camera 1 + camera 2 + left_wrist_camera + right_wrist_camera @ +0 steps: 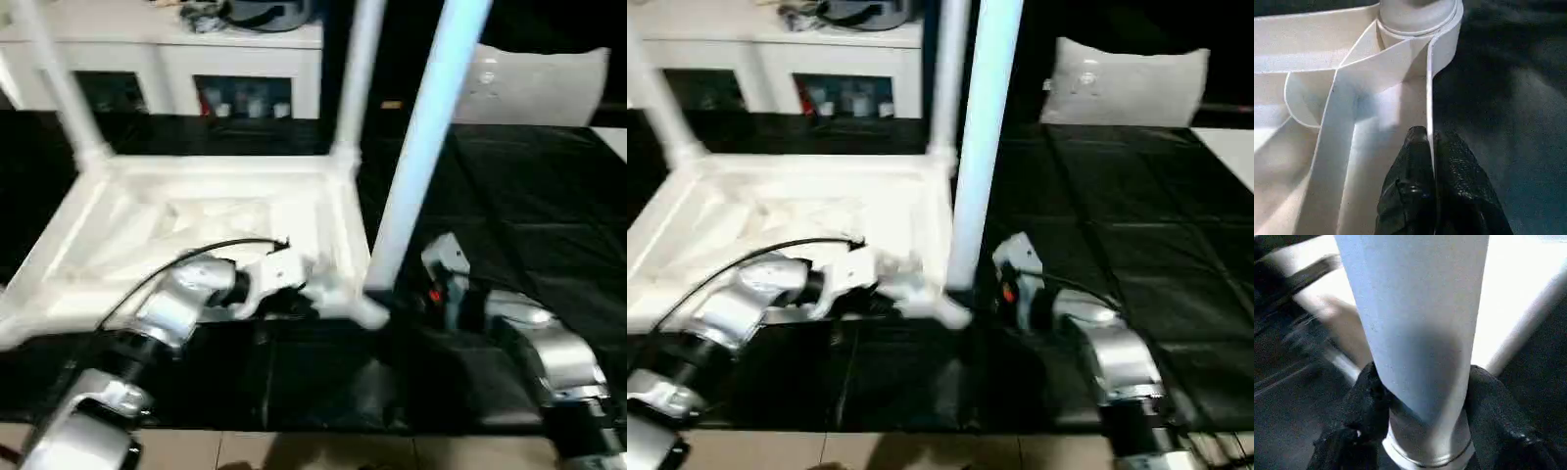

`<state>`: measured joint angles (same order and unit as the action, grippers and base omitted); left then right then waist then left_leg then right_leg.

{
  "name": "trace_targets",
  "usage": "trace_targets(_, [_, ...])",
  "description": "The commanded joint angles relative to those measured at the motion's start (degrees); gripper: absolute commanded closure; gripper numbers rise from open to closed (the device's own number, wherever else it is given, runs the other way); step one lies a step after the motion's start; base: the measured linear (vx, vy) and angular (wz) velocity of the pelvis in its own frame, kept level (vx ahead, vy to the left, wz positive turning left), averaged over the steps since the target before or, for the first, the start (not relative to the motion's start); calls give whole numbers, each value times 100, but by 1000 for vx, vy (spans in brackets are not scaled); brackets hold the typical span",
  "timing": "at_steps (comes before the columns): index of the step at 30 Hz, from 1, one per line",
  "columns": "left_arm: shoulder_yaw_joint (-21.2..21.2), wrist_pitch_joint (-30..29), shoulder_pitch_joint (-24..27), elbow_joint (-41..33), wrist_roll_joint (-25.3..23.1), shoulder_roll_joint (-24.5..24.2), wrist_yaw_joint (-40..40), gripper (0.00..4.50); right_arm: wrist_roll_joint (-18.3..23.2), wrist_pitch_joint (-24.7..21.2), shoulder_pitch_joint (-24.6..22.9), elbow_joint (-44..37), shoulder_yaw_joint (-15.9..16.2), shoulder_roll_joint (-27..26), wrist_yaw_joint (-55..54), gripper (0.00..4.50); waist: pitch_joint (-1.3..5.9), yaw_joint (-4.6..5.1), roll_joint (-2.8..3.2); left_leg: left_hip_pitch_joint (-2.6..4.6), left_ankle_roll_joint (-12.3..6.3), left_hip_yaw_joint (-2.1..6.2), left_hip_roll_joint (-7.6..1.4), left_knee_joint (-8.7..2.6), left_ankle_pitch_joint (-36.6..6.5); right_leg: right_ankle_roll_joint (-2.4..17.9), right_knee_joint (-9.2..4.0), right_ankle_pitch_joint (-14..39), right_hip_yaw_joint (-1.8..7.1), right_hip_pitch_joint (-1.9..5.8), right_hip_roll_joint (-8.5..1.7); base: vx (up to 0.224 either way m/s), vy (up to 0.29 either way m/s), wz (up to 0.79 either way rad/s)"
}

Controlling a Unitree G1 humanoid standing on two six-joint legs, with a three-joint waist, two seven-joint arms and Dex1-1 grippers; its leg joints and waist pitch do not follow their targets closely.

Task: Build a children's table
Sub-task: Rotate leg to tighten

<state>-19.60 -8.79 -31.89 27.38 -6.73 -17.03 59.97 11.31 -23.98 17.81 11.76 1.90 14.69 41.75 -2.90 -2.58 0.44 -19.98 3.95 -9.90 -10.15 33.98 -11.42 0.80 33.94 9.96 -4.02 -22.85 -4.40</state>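
at centre frame, the left tool (1431, 161) pinches the upturned tabletop's (196, 230) rim on the black bench (549, 215), while the right tool (1420, 404) clamps an upright leg (421, 147) at its near corner.

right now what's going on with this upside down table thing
A humanoid robot is assembling a children's table. The white tabletop lies underside up on the black work surface, with two legs already standing in its far corners. The left gripper pinches the tabletop's near rim, while the right gripper holds another leg upright at the near corner socket.
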Motion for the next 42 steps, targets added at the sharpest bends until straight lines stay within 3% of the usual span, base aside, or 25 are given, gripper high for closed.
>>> trace_targets(1, [-303,-270,6,-233,41,797,-617,450,-173,-170,405,305,40,-599,-1220,255,290,15,-35,-5,19,163,-218,-454,-1734,499,-616,3350,169,227,-409,0,0,0])
trace_targets(4, [-304,-330,-106,-99,-105,1162,-1147,450,-332,69,595,669,-68,-921,-1881,255,310,107,-67,-24,-63,147,-214,-441,-1653,544,-622,3116,186,214,-404,0,0,0])
trace_targets(5, [-316,-310,-131,-59,-149,1191,-1218,450,-383,134,604,700,-18,-927,-1880,255,315,97,-55,-24,-96,146,-214,-439,-1620,552,-613,3047,189,219,-406,0,0,0])
trace_targets(6, [-339,-296,-158,-12,-260,1215,-1319,450,-530,250,593,705,108,-917,-1876,200,318,81,-60,-17,-172,121,-212,-430,-1543,578,-612,2893,217,209,-401,0,0,0])
trace_targets(12, [-300,-365,-155,29,-464,1170,-1588,450,-578,433,512,596,-23,-965,-1962,151,332,-11,-57,-17,-307,76,-237,-427,-1173,878,-510,2092,271,227,-388,0,0,0])
trace_targets(17, [-181,-261,-91,82,-562,995,-1726,450,-696,805,324,526,-39,-573,-1771,110,339,-64,-57,-38,-330,75,-241,-423,-1079,903,-484,1896,273,262,-396,0,0,0])
trace_targets(19, [-156,-40,-40,128,-568,816,-1664,450,-410,966,-47,129,-289,-259,-1304,104,337,-88,-107,-43,-366,71,-238,-424,-1075,873,-489,1961,272,271,-401,0,0,0])
trace_targets(20, [-166,36,-33,139,-565,762,-1640,450,-334,995,-151,25,-354,-171,-1170,86,338,-147,-93,-17,-416,63,-256,-412,-1077,810,-491,1924,289,259,-402,0,0,0])
trace_targets(22, [-162,96,-12,143,-547,693,-1595,450,-271,1099,-312,-78,-419,-23,-976,64,340,-134,-109,-73,-478,78,-249,-429,-993,815,-465,1821,274,303,-401,0,0,0])
trace_targets(23, [-180,256,24,163,-560,566,-1522,450,-120,1199,-631,-193,-570,254,-616,59,331,-125,-111,-76,-479,76,-244,-428,-1009,801,-481,1915,269,291,-402,0,0,0])
trace_targets(25, [-172,281,39,163,-561,537,-1516,450,-50,1229,-748,-216,-647,344,-500,42,320,-127,-124,-80,-519,74,-235,-420,-1077,713,-513,2154,267,292,-402,0,0,0])
trace_targets(27, [-143,356,77,137,-542,487,-1516,450,70,1296,-976,-209,-847,523,-415,21,310,-123,-100,-70,-503,80,-221,-422,-1157,609,-559,2557,247,267,-400,0,0,0])
trace_targets(28, [-143,371,81,134,-540,483,-1515,450,79,1301,-987,-210,-860,528,-415,18,304,-106,-116,-76,-508,76,-216,-422,-1190,577,-581,2650,242,260,-393,0,0,0])
trace_targets(29, [-141,459,121,97,-511,450,-1481,450,189,1291,-1114,-307,-933,585,-327,18,306,-99,-85,-77,-497,89,-211,-427,-1219,537,-590,2758,232,260,-393,0,0,0])
trace_targets(30, [-142,491,143,75,-494,434,-1457,450,251,1270,-1189,-380,-962,616,-259,9,303,-79,-110,-76,-493,91,-215,-428,-1263,502,-599,2816,225,249,-381,0,0,0])
trace_targets(32, [-164,579,189,37,-447,389,-1373,450,452,1199,-1372,-599,-1012,640,-90,9,308,-72,-88,-73,-516,87,-211,-424,-1276,491,-615,2816,227,241,-377,0,0,0])
trace_targets(38, [-281,927,242,47,-410,222,-1083,450,744,1094,-1593,-1005,-1029,539,-49,9,316,-86,-60,-68,-530,96,-227,-439,-1288,488,-606,2794,228,219,-378,0,0,0])
trace_targets(42, [-289,1013,216,125,-411,120,-986,450,785,1005,-1698,-1293,-672,573,256,9,315,-105,-62,-75,-507,96,-237,-447,-1280,495,-589,2731,234,225,-376,0,0,0])
